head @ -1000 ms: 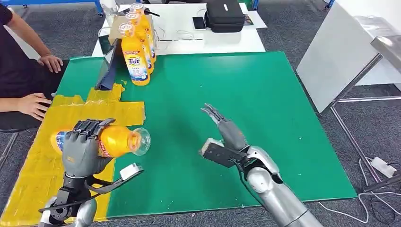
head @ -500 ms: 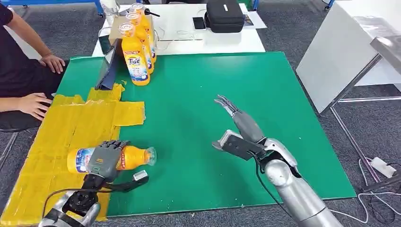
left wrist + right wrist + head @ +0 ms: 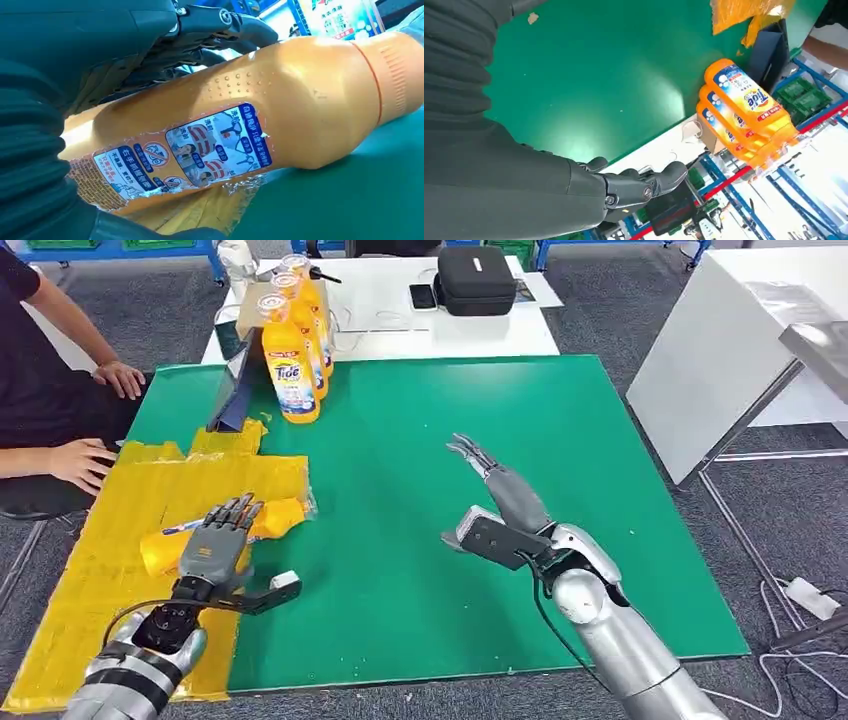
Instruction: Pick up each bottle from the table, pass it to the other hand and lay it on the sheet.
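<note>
We are at the laying-down step: our left hand (image 3: 218, 540) rests over the orange bottle (image 3: 262, 524), which lies on its side on the yellow sheet (image 3: 120, 510), fingers stretched forward, and it has let go. Our right hand (image 3: 495, 490) hovers released above the green tabletop (image 3: 500, 410); next it likely reaches for the standing bottles (image 3: 292, 365) far ahead.

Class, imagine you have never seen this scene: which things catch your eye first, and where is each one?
The orange bottle lies on its side on the yellow sheet at the green mat's near left, with the left hand over it. The right hand hovers open above the mat's middle. A row of upright Tide bottles stands at the far left edge.
</note>
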`<state>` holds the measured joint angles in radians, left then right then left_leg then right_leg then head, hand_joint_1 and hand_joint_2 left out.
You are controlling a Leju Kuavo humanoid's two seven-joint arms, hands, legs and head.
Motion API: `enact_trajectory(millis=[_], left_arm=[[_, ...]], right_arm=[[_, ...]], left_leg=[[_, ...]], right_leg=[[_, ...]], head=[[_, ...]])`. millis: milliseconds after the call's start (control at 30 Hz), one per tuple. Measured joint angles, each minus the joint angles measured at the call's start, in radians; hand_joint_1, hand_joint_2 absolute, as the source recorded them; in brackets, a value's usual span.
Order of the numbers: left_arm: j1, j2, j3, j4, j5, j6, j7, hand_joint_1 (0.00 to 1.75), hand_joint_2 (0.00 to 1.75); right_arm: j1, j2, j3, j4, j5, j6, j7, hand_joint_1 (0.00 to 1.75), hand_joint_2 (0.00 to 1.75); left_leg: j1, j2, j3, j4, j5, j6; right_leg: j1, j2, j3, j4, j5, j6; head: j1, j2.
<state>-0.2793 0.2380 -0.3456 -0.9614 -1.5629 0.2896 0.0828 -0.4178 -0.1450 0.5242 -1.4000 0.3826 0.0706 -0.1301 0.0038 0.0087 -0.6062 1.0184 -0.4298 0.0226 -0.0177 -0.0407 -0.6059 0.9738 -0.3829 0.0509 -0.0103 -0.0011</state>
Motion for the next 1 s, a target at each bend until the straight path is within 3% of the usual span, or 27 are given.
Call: enact_trajectory(millis=[233, 267, 400, 500, 600, 767, 1000], left_arm=[[0.008, 0.005, 0.034, 0.003, 0.072, -0.001, -0.087, 0.0, 0.0], [0.009, 0.004, 0.036, 0.002, 0.078, 0.0, -0.092, 0.0, 0.0], [0.058, -0.027, 0.126, -0.14, 0.469, -0.035, -0.283, 0.0, 0.0], [0.096, -0.069, 0.208, -0.292, 0.919, -0.209, -0.419, 0.0, 0.0], [0.135, -0.109, 0.3, -0.489, 1.299, -0.392, -0.53, 0.0, 0.0], [0.172, -0.174, 0.393, -0.681, 1.394, -0.43, -0.55, 0.0, 0.0], [0.224, -0.233, 0.405, -0.808, 1.382, -0.385, -0.594, 0.0, 0.0]], right_arm=[[-0.001, 0.002, 0.0, 0.008, 0.004, -0.002, -0.002, 0.0, 1.75], [-0.001, 0.002, 0.0, 0.009, 0.005, -0.002, -0.003, 0.0, 0.0], [0.025, -0.002, -0.001, 0.005, 0.047, -0.03, -0.024, 0.0, 0.0], [0.073, 0.006, -0.011, -0.02, 0.06, -0.081, -0.096, 0.0, 0.0], [0.154, 0.072, -0.049, -0.081, 0.034, -0.162, -0.188, 0.0, 0.0], [0.217, 0.132, -0.071, -0.144, 0.026, -0.182, -0.2, 0.0, 0.0], [0.268, 0.172, -0.097, -0.196, 0.02, -0.228, -0.263, 0.0, 0.0]], left_leg=[[0.0, 0.0, 0.001, 0.0, 0.003, 0.0], [0.0, 0.0, 0.001, 0.0, 0.003, 0.0], [0.0, -0.001, -0.002, 0.001, 0.003, 0.0], [0.0, -0.001, -0.008, 0.001, 0.004, 0.001], [0.0, 0.004, -0.011, 0.001, 0.002, 0.0], [0.0, 0.004, -0.013, 0.001, 0.001, -0.001], [0.0, 0.004, -0.014, 0.001, 0.001, -0.001]], right_leg=[[0.0, 0.0, 0.0, 0.002, 0.002, 0.001], [0.0, 0.0, 0.0, 0.002, 0.002, 0.001], [0.0, -0.001, -0.002, 0.002, 0.002, 0.002], [0.0, -0.001, -0.007, 0.002, 0.002, 0.002], [0.0, 0.002, -0.012, 0.002, 0.003, 0.003], [0.001, 0.003, -0.015, 0.002, 0.001, 0.002], [0.0, 0.003, -0.016, 0.002, 0.001, 0.002]], head=[[0.0, 0.0], [0.0, 0.0], [0.0, 0.0], [0.001, 0.0], [-0.001, 0.0], [0.0, 0.0], [0.0, 0.0]])
